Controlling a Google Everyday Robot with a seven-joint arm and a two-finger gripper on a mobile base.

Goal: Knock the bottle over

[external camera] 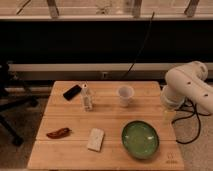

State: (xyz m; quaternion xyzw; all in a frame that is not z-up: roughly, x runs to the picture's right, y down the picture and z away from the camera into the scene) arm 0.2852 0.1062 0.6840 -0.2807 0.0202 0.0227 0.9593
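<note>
Because the cup (125,95) stands between the upright bottle (87,98), left of centre on the tabletop (112,153), and the pincer (168,116) at right, its width unclear, a straight sweep might topple the cup.

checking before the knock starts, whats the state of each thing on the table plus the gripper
bottle: upright, not yet knocked over
white cup: upright, open end up
green bowl: right way up, looks empty
pale block: lying flat
black object: lying flat
reddish-brown object: lying flat
gripper: by the right edge of the table, well apart from the bottle
</note>
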